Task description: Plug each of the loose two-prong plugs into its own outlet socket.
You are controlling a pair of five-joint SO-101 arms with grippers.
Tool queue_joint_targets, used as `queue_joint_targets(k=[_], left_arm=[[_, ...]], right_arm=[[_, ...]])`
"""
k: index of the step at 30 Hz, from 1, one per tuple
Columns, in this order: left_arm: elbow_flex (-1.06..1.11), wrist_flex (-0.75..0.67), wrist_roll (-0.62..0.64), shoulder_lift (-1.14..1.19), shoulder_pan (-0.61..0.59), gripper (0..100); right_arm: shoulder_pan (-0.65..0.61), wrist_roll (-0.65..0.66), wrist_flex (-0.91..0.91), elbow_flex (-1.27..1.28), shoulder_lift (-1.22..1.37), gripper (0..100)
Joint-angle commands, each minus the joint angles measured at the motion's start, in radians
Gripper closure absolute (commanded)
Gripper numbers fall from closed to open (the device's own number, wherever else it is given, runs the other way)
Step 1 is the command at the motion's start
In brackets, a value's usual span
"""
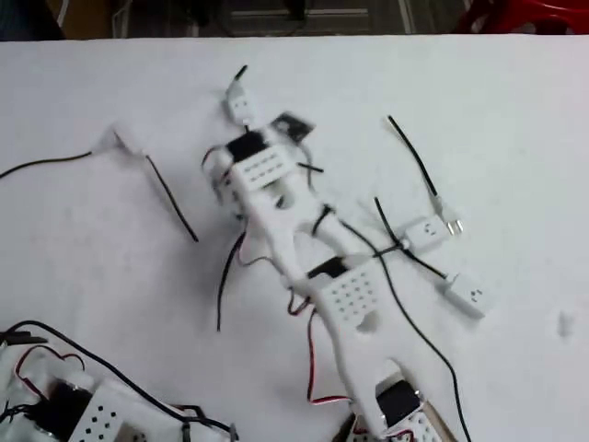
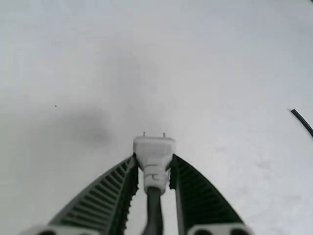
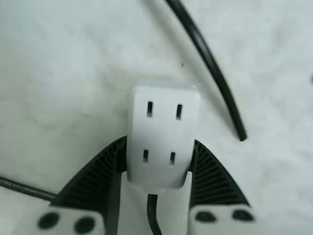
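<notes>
The left gripper [image 2: 153, 159] pinches a white two-prong plug [image 2: 153, 148] by its body. The prongs point away from the wrist over the bare white table [image 2: 98, 73], and the plug's cord runs back between the fingers. The right gripper [image 3: 159, 143] is clamped on a white outlet socket [image 3: 164, 112], slots facing the camera, with a black cable end [image 3: 215, 83] just beside it. In the high view, right of centre, a second socket [image 1: 425, 231] and a third socket [image 1: 467, 295] lie on the table, with a loose plug [image 1: 449, 219] just beside the second.

The white counter [image 1: 515, 92] spreads across the high view. Past its far edge, something red [image 1: 534, 14] sits at one o'clock and something brown [image 1: 87, 14] at eleven o'clock. A faint smudge [image 1: 564, 322] marks the counter near three o'clock.
</notes>
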Motion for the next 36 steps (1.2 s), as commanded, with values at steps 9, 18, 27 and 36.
queue_joint_targets(k=[9, 18, 27, 36], left_arm=[[-0.002, -0.003, 0.006, -0.008, -0.008, 97], [-0.002, 0.0, -0.344, -0.008, 0.16, 97], [-0.046, 0.018, -0.433, -0.008, 0.383, 97], [-0.163, 0.028, -0.578, -0.002, 0.995, 97]], right_arm=[[-0.004, 0.002, 0.104, -0.377, 0.104, 68.7], [0.116, 0.414, 0.148, -0.75, -0.096, 68.3], [0.415, 0.635, 0.15, -0.769, -0.36, 68.3], [0.829, 0.839, 0.154, -0.568, -0.381, 68.3]])
